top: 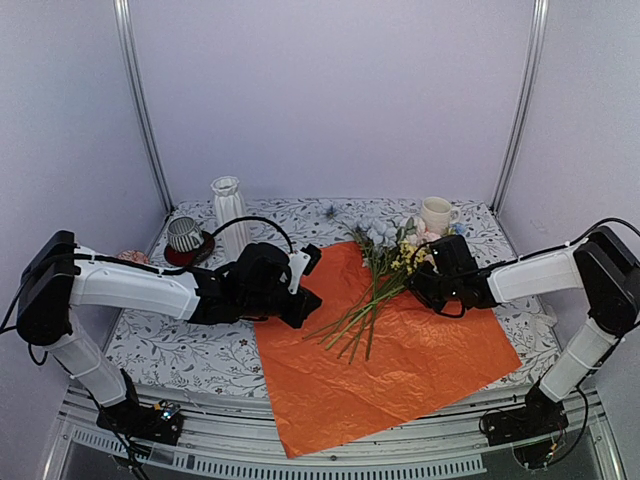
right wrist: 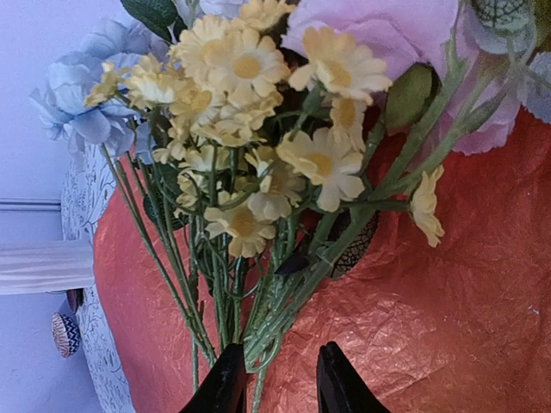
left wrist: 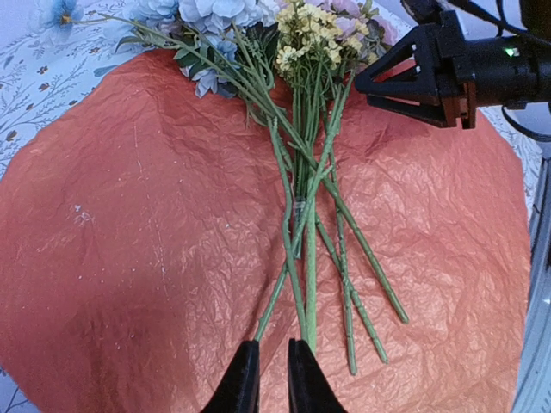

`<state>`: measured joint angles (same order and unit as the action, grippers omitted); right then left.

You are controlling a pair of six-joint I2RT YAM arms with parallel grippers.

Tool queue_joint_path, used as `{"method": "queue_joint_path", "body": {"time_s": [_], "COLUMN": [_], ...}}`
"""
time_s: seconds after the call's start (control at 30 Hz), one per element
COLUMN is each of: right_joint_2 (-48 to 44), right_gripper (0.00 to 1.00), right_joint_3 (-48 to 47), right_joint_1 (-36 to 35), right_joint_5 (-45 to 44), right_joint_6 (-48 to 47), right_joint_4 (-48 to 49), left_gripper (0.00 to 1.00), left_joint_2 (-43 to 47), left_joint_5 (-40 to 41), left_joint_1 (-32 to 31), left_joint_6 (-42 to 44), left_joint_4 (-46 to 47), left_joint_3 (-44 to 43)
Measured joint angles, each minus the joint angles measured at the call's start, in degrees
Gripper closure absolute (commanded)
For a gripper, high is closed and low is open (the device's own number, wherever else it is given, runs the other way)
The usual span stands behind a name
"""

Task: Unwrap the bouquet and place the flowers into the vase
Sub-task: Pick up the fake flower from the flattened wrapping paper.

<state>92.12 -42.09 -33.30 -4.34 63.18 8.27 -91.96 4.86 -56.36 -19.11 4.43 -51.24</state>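
Tablecloth, white with a grey floral print, covers the table. On it a big sheet of crinkly orange paper lies opened out flat, one corner hanging over the near edge. By my reading, the unwrapping is done.

On the paper's far half lie the artificial flowers: pink, pale blue and small yellow blooms on long thin green stems. Their heads point toward the back wall and the stem ends fan out toward the near left. A small clear tie seems to band a few stems midway.

The tall white ribbed ceramic vase stands upright at the back left, well apart from the flowers, with nothing visible in it. The whole second half is left: gather the stems, lift them, and stand them in the neck.

The left gripper hovers just short of the stem ends. Its fingers are almost together with only a slit between them, and it holds nothing. The right gripper sits at the stems under the yellow blooms, jaws parted wider than the stems that run into the gap. The stems look loose there, not pinched.
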Motion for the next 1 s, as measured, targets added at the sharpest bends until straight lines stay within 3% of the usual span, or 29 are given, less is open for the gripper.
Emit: {"method": "queue_joint_path", "body": {"time_s": [0.43, 0.5, 0.67, 1.0], "right_joint_2": [6.99, 7.32, 7.8, 5.29], "right_gripper": [0.71, 0.74, 0.94, 0.97], "right_joint_3": [-2.6, -2.6, -2.6, -0.81], "right_joint_1": [0.61, 0.94, 1.38, 1.55], "right_joint_5": [0.74, 0.92, 1.7, 1.92], "right_joint_6": [3.3, 3.69, 4.63, 6.23], "right_joint_4": [2.51, 2.89, 4.07, 5.9], "left_gripper": [0.86, 0.86, 0.86, 0.86], "left_joint_2": [0.0, 0.0, 0.02, 0.09], "left_joint_5": [0.15, 0.17, 0.33, 0.31], "left_joint_1": [0.0, 0.0, 0.0, 0.0], "left_joint_6": [0.04, 0.04, 0.04, 0.02], "left_joint_4": [0.04, 0.04, 0.02, 0.02], "left_joint_3": [0.11, 0.11, 0.15, 0.24]}}
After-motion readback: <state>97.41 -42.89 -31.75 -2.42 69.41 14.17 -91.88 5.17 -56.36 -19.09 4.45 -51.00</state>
